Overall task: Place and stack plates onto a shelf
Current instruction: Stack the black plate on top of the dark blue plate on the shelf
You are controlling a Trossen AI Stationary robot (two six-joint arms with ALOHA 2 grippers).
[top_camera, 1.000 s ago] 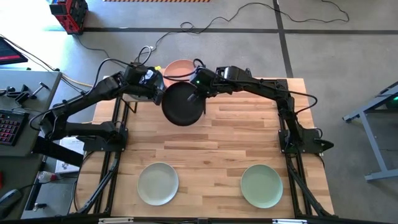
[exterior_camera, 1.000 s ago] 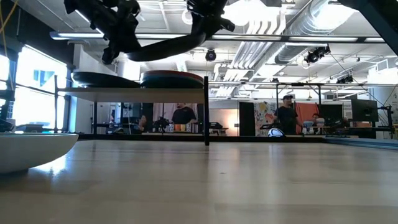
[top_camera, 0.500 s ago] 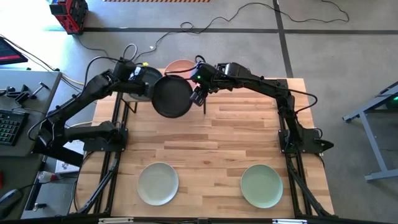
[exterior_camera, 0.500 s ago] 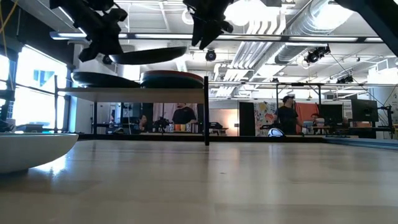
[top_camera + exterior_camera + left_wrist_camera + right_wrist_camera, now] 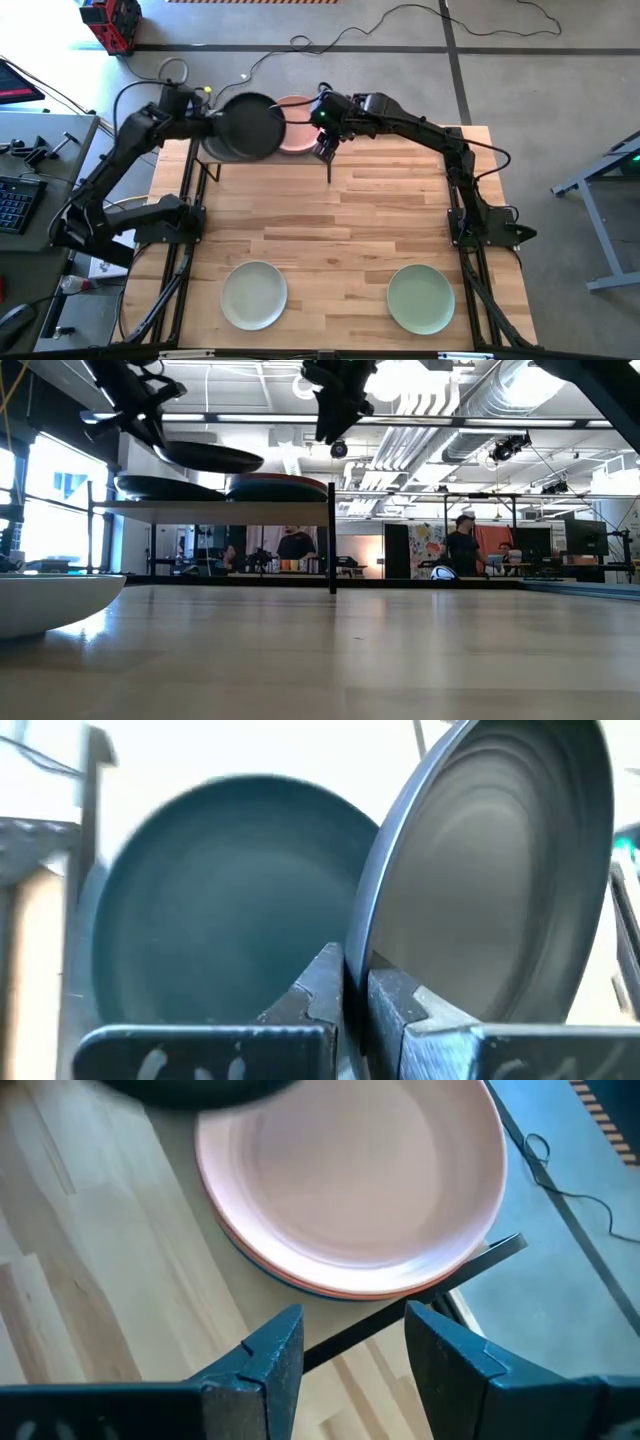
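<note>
My left gripper (image 5: 205, 125) is shut on a dark charcoal plate (image 5: 247, 127), which hovers over the left half of the shelf (image 5: 220, 505). In the left wrist view a dark teal plate (image 5: 220, 910) lies beneath it. In the low view the held plate (image 5: 205, 457) floats just above the dark stack (image 5: 165, 488). A pink plate (image 5: 350, 1180) tops the stack on the shelf's right half, with a dark plate (image 5: 300, 1285) under it. My right gripper (image 5: 325, 148) hangs open above that stack's near right edge and touches nothing. My left gripper pinches the charcoal plate's rim (image 5: 360, 945) between its two fingers, at the side of the plate toward the table's left. The fingers come slanting down from the table's left. The plate is lifted clear and nearly level above the teal plate.
A pale cream-green plate (image 5: 254, 294) and a sage green plate (image 5: 420, 298) lie on the slatted tabletop near its near edge. The shelf's black rod (image 5: 420, 1305) runs close under my right gripper. Bare wood lies between the shelf and these plates. People stand in the room beyond.
My left gripper has carried the charcoal plate toward the table's left and far edge, from in front of the shelf to above its left stack. The plate has gone from tilted to nearly level, and its right rim has parted from my right gripper, which has stayed by the pink stack.
</note>
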